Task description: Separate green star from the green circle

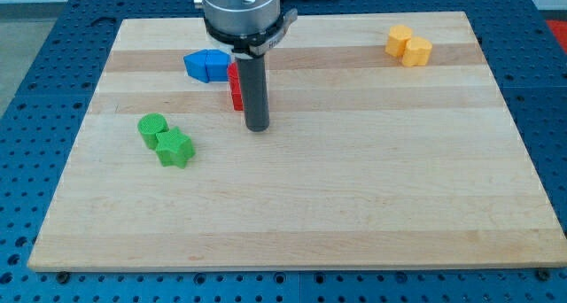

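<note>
Bystander blocks on our wooden board (354,205)

We see a blue block (205,65) at about eleven o'clock, a red block (235,89) touching its lower right edge, and a yellow heart-like block (408,45) far off at one o'clock.

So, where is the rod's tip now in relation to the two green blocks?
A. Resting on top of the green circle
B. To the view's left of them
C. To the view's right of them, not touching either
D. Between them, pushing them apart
C: my tip stands to the view's right of the green star and the green circle, with bare board between; the two green blocks touch each other.
</note>
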